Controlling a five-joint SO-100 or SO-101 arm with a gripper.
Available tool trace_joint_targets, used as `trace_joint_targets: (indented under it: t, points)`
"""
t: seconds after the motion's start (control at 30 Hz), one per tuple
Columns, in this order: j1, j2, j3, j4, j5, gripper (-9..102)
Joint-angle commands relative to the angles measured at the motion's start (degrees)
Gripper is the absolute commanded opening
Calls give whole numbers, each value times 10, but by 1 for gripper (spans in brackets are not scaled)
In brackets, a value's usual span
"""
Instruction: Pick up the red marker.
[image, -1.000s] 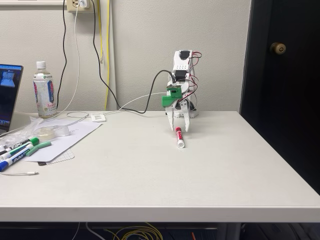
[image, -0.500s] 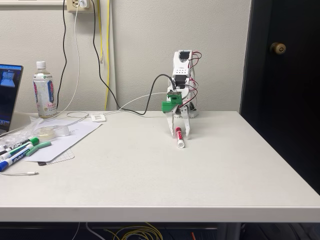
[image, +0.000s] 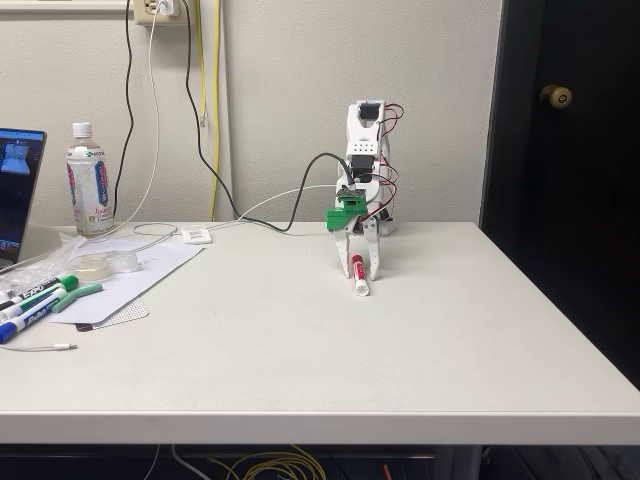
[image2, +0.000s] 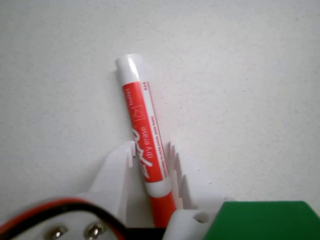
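At the table's (image: 300, 340) left edge lie 3 other markers (image: 40, 300). Toward its back edge, the claw (image: 358, 272) has narrowed over the last second and now straddles the 1 red marker (image2: 145, 150), fingers on either side of its barrel; the grasp looks nearly made, lift pending.

The red marker (image2: 145, 150) carries "EXPO" in white on its red label, with "dry erase" beside it, at the centre of the wrist view. Smaller print along the label's edge is too fine to read.
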Motion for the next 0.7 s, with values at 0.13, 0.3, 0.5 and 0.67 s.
trace_joint_targets:
  t: [0.13,0.3,0.5,0.67]
  points:
    - [-6,2,-13,-8,4,5]
    - [-7,2,-12,-9,7,5]
    - [-7,14,-12,-14,24,5]
    - [-11,74,-12,4,58,5]
